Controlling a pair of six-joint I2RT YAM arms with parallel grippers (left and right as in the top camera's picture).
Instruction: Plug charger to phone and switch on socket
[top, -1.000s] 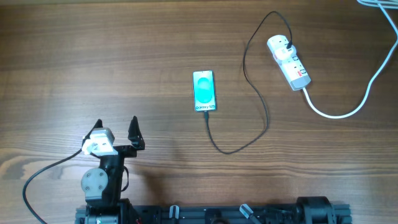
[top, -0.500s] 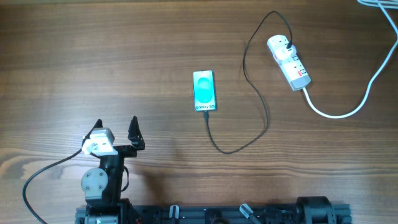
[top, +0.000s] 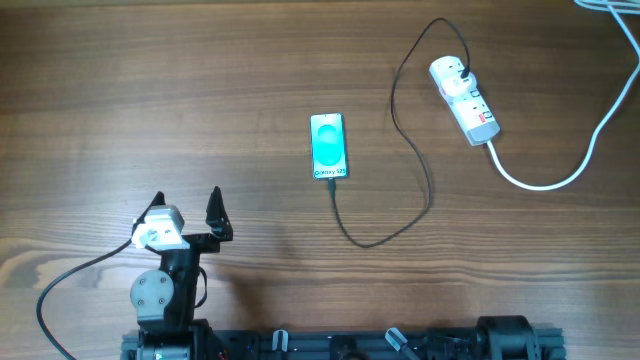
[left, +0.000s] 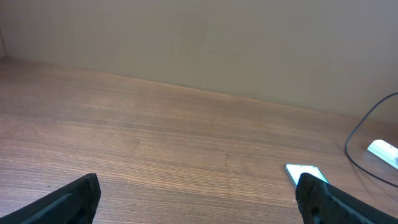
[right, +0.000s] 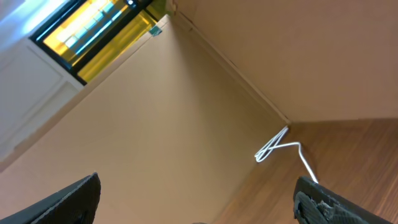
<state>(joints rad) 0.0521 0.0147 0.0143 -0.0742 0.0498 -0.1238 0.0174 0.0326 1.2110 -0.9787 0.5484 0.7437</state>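
The phone (top: 329, 146) lies flat mid-table with its teal screen lit; in the left wrist view only its corner (left: 300, 170) shows beside my right-hand finger. The charger's thin black cable (top: 428, 195) meets the phone's near short edge, loops right and runs up to its white plug adapter (top: 449, 72), which sits in the socket (top: 470, 108), a white power strip at the back right. My left gripper (top: 187, 198) is near the front left, open and empty, far from the phone. My right gripper (right: 196, 184) is open and empty, pointing at a wall; the overhead view does not show it.
The socket's thick white cord (top: 560, 178) curves along the right side and off the far right edge, and shows as a loop (right: 278, 145) in the right wrist view. A beige wall (left: 199, 43) rises behind the table. Arm bases (top: 160, 300) line the front edge.
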